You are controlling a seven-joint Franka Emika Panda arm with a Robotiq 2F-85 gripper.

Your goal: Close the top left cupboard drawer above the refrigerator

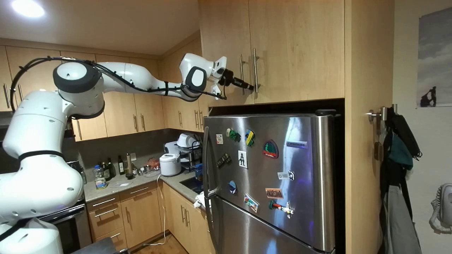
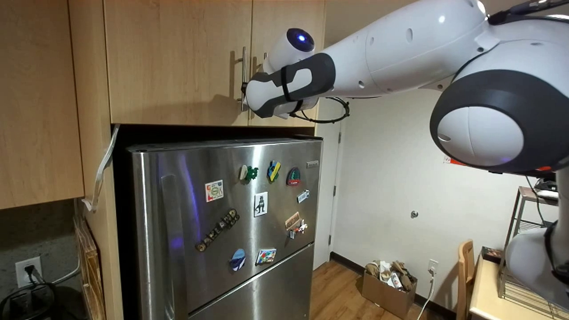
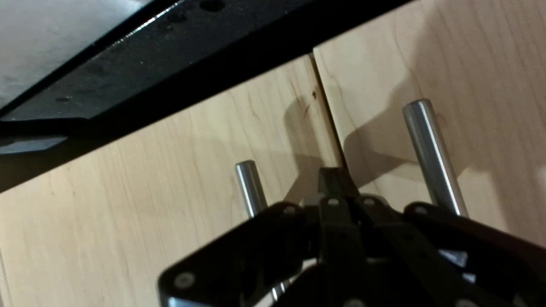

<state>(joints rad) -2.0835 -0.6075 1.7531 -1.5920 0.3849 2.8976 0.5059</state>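
Top left cupboard door (image 2: pixel 178 66): above the refrigerator (image 1: pixel 257 178), looking almost flush with the right-hand door (image 1: pixel 300 49) in both exterior views; whether it sits fully home, I cannot tell.
Claw (image 1: pixel 251 87): its tips meet, clamping nothing, at the seam (image 3: pixel 329 113) between the doors; touching or just short of the wood is unclear.
Seam push: it may slide onto the right-hand door if the tips drift off the left door's face, and the left door then gets no force.
Hard push: with the door perhaps home already, further force likely only scuffs wood or strains the claw.
Left bar handle (image 2: pixel 244 66), right bar handle (image 1: pixel 255 65): one to each side of the claw's tips, near them; a sideways swing or a crooked withdrawal could hook a bar and drag a door outward.
Lower edge of the door (image 2: pixel 178 122): near the tips; a downward slip could run the claw under it, into the dark slot (image 2: pixel 191 133) over the refrigerator.
Room: tight sideways until the claw clears both bars; straight back from the doors, in front of the refrigerator, the air looks free.
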